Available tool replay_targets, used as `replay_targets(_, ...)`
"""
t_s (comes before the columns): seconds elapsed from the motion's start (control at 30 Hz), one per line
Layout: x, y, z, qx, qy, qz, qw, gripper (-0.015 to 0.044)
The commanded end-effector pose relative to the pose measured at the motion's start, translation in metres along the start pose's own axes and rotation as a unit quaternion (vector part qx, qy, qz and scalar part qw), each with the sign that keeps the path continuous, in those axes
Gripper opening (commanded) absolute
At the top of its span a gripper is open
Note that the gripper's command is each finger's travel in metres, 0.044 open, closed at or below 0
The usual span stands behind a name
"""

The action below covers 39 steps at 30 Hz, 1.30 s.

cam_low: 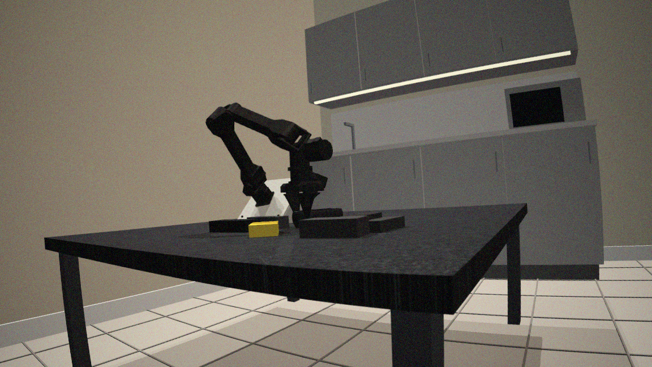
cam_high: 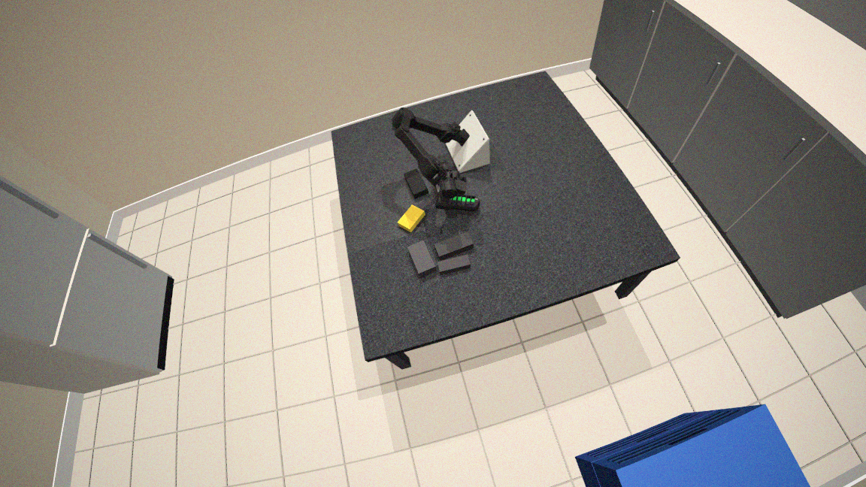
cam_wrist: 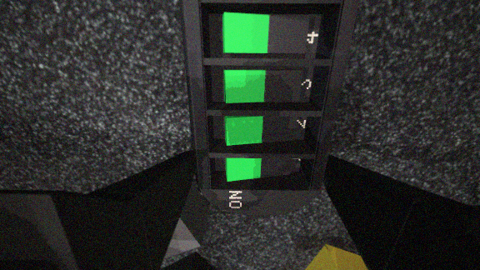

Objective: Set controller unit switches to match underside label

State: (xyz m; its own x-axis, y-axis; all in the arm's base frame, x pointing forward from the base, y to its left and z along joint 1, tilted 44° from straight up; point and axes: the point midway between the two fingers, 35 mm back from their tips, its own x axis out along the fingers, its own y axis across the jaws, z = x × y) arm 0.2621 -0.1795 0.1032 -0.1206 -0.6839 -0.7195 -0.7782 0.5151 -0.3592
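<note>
1. Speckled bench (cam_high: 545, 181) (cam_low: 387, 255) (cam_wrist: 104, 83), and near the yellow block (cam_high: 410, 218) (cam_low: 263, 229) (cam_wrist: 337, 258) comes the controller unit (cam_high: 458, 204) (cam_low: 329, 212) (cam_wrist: 193, 83), pincer (cam_high: 446, 193) (cam_low: 301, 218) (cam_wrist: 257, 160) clamped round its end!
2. Off-centre grip: lifting could make it droop.
3. Release it unsupported, it could drop or tip!

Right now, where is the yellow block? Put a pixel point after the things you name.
In the top view, the yellow block (cam_high: 410, 218) (cam_low: 263, 229) (cam_wrist: 337, 259) lies left of the controller (cam_high: 458, 206) (cam_wrist: 267, 62), above the grey blocks (cam_high: 422, 258) (cam_low: 333, 227).

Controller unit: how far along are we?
Done: unit is switch-side up; no setting confirmable, label hidden.
In hand: gripper clamps the unit near switch 1.
Left: confirm all six switches against the label, release, back away.
</note>
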Motion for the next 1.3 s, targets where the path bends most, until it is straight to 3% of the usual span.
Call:
replay_targets(0.0, -0.003, 0.0, 0.0, 0.001, 0.0, -0.001, 1.0, 0.0341)
replay_targets(0.13, -0.048, 0.002, 0.0, 0.01, -0.005, -0.009, 1.0, 0.044)
replay_targets(0.5, -0.051, 0.002, 0.0, 0.011, -0.005, -0.009, 1.0, 0.044)
replay_targets(0.77, -0.126, 0.004, 0.0, 0.006, -0.006, -0.005, 1.0, 0.023)
replay_targets(1.07, -0.128, 0.005, 0.0, 0.006, -0.006, -0.005, 1.0, 0.0)
replay_targets(1.27, -0.128, 0.005, 0.0, 0.006, -0.006, -0.005, 1.0, 0.0)
